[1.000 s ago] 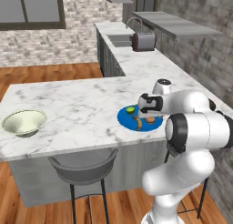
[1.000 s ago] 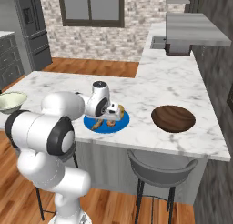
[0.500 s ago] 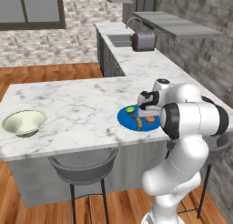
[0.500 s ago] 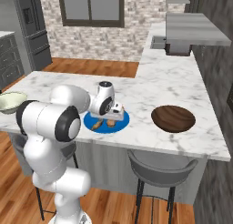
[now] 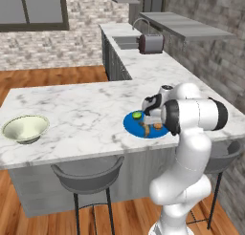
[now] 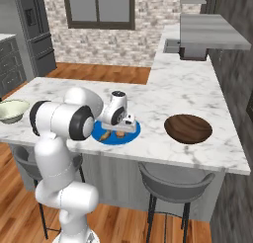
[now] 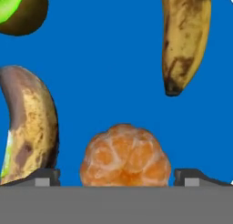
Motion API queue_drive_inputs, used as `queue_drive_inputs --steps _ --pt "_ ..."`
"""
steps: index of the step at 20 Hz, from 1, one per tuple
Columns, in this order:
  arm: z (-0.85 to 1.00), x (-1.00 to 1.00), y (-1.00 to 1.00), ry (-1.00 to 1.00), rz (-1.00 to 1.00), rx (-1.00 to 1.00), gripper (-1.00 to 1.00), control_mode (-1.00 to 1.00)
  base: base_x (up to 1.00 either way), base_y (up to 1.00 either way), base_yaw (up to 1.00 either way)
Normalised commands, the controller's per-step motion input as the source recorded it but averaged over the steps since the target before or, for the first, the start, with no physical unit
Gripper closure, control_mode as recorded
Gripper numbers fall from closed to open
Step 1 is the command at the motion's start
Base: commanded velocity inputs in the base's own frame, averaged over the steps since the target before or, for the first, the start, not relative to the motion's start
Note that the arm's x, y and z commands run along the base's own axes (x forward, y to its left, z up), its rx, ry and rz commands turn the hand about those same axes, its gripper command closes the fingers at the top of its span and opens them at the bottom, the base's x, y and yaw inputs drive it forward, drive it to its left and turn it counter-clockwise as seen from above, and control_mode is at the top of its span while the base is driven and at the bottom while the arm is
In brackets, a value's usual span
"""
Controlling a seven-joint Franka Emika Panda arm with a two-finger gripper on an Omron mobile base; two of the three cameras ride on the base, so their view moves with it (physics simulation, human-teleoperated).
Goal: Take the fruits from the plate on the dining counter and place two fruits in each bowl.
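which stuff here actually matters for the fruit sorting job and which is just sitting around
For the job: blue plate, peeled orange fruit between the open gripper tips, two bananas, green fruit, cream bowl, dark wooden bowl, dining counter.

Lying about: toaster, sink, bar stools.

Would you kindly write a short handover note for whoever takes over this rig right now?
Claw: open, low over the blue plate, fingertips either side of the peeled orange fruit, not closed on it.
Fruits: all four on the plate: orange fruit, two bananas, green fruit.
Bowls: cream bowl at the far left end of the dining counter, dark wooden bowl to the plate's right.
Done: nothing placed.
Left: grasp the orange fruit; put two fruits in each bowl.
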Motion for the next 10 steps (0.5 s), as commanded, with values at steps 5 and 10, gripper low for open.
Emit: queue_drive_inputs --steps 5,10 --pt "-0.19 0.13 -0.09 0.05 0.0 0.02 -1.0 -1.0 0.0 0.0 0.0" --pt "-0.37 0.0 -0.05 0.03 0.0 0.0 1.0 -1.0 0.0 0.0 0.0"
